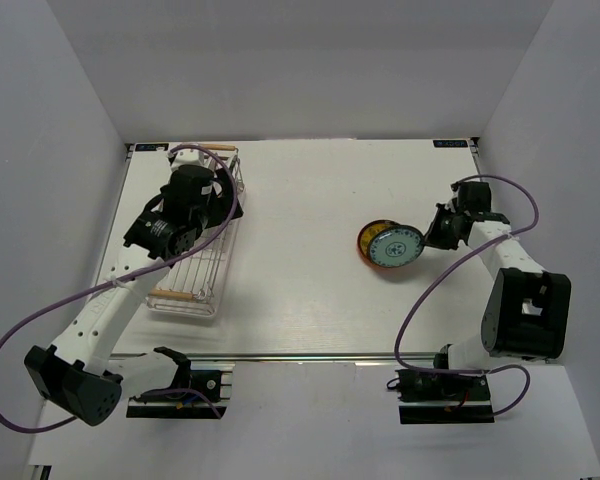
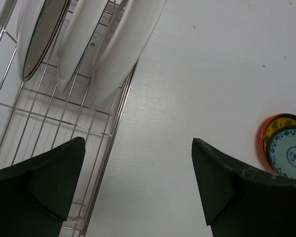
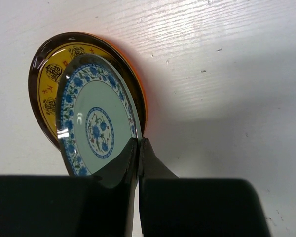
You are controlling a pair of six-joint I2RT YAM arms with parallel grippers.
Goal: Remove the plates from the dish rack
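1. Right gripper (image 3: 138, 148) is clenched on the near rim of the blue plate (image 3: 96, 128). The plate runs ahead of the fingers, tilted over the yellow plate (image 3: 48, 84).
2. We can't tell if the blue plate touches the yellow one. We'd lower until it sits flat and centred, then let go and back straight out so the fingers don't drag it.
3. Left gripper (image 2: 137, 148) is spread wide and holds nothing. It's above the rack (image 2: 113, 133) side rail, with three white plates (image 2: 121, 44) standing ahead-left.
4. Next pick: we'd pinch the nearest white plate's top rim and lift straight up off the wires.
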